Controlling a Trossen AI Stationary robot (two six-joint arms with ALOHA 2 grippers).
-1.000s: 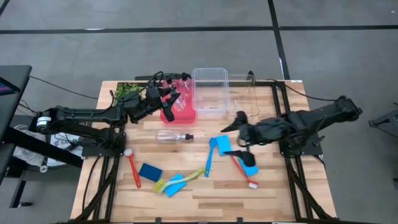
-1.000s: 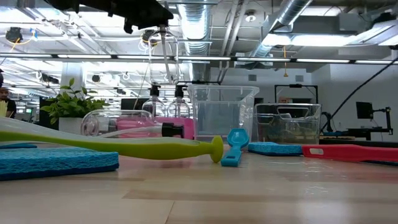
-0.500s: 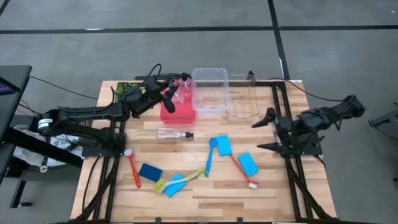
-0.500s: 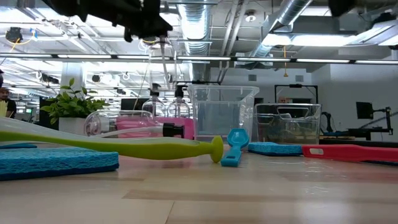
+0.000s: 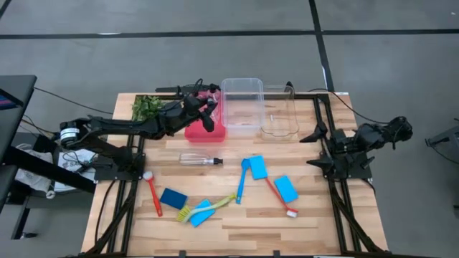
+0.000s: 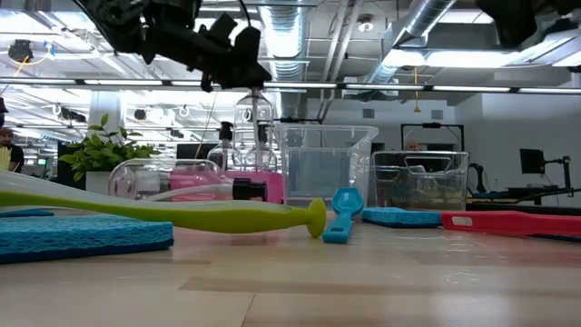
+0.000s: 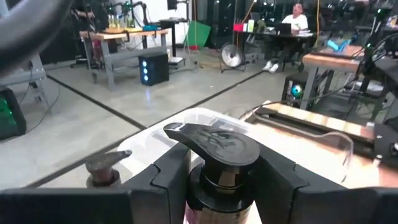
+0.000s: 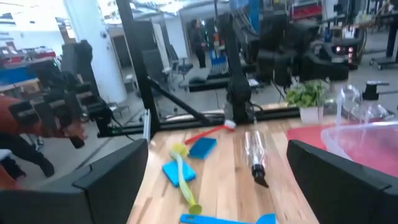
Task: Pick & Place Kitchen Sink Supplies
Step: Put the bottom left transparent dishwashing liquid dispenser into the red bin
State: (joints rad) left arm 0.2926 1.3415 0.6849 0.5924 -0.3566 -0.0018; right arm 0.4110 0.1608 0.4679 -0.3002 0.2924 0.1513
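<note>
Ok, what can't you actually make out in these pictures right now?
- Left wrist view: the held bottle below its black cap, cut off by the lower edge and the left end effector's fingers.
- High view: whether that bottle's base touches the red tray; the arm covers it.
- Low view: most of the right end effector, out of frame.
- High view: brush bristles, too small.

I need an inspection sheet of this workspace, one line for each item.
Surface: wooden table, no spills seen.
Job's things: one clear bottle lying flat; another bottle held over the red tray; blue sponges; red brush, yellow-green brush, blue brush.
Clutter: plant; clear bins.
Grippers: left gripper, jaws shut on the bottle; right gripper at the table's right edge, open.
Cables: black cables on the floor.
Surroundings: people far behind.
</note>
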